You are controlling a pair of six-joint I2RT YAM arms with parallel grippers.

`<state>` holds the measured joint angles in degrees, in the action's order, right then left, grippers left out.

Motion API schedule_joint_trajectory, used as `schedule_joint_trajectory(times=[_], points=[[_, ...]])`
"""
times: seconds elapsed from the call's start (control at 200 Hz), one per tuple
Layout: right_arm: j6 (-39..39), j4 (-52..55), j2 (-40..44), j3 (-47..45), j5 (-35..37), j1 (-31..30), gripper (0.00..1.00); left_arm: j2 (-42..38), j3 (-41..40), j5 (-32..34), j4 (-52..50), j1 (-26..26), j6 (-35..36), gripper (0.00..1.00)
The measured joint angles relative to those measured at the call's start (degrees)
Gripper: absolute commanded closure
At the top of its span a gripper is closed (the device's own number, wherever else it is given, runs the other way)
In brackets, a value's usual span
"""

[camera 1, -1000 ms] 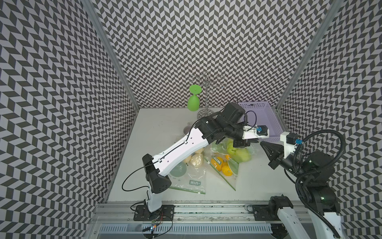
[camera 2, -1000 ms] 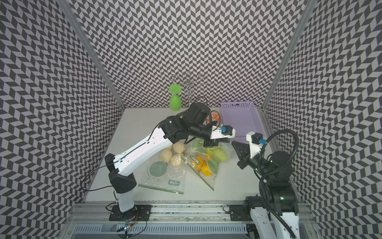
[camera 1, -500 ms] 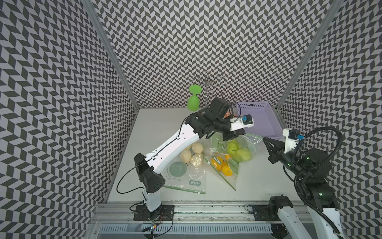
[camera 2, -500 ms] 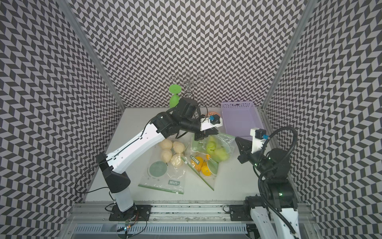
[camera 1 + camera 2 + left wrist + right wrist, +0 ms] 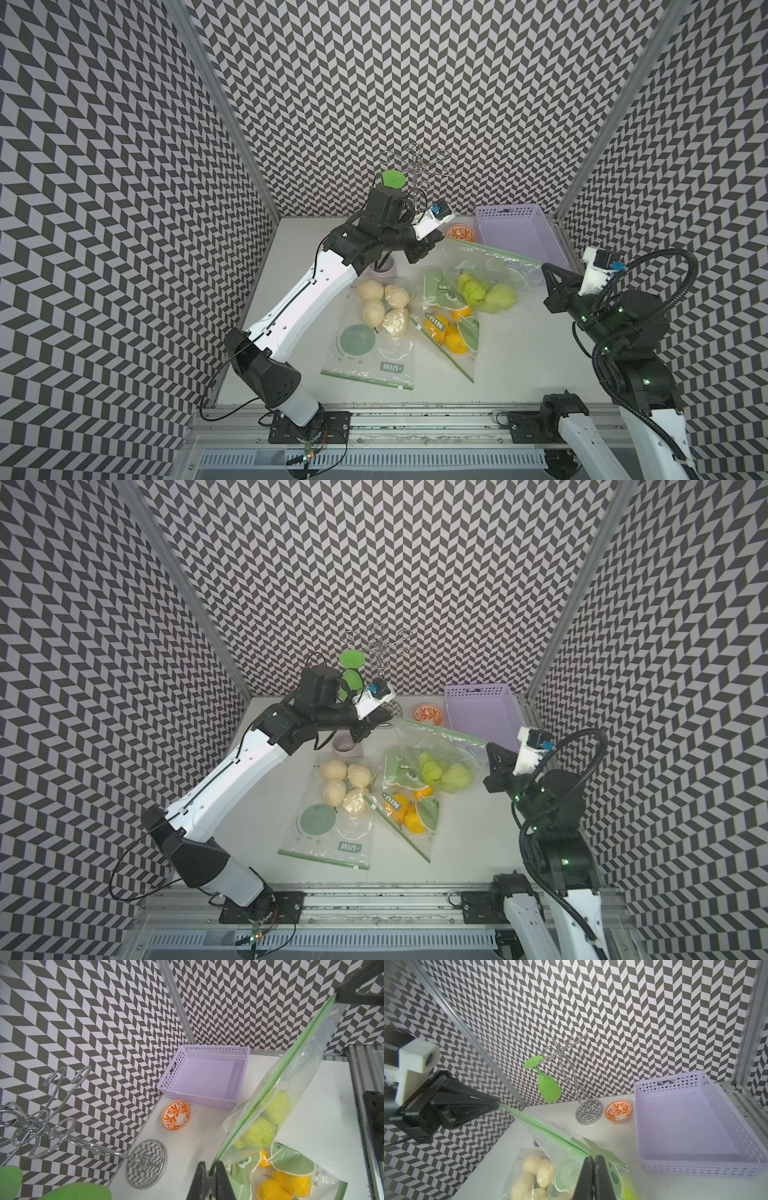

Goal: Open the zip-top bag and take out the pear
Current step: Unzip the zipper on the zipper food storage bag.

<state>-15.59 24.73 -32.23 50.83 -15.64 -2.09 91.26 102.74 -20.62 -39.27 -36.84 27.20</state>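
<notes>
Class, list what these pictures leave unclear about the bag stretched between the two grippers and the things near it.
- Zip seal: edge-on in both wrist views, small in both top views; open or shut is unclear.
- Green fruit: blurred by the crinkled bag in both top views; which is a pear is unclear.
- Pale cup: partly covered by the left arm.

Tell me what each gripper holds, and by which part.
Both hold the bag of green pears by its green zip strip: left gripper pinches one end, right gripper the opposite end.
</notes>
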Motion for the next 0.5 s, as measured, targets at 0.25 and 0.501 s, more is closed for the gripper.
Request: schedule_joint_trajectory(times=[0.25, 0.501], points=[[-2.1, -8.7, -1.5, -0.5, -13.0, 0.5, 1.00, 1.3, 1.2, 1.8, 0.6, 0.5, -0.3, 1.00], [-1.4, -16.8, -14.5, 6.9, -23.5, -7.6, 1.00, 4.9, 13.5, 3.5, 0.7, 2.0, -0.2, 1.00]])
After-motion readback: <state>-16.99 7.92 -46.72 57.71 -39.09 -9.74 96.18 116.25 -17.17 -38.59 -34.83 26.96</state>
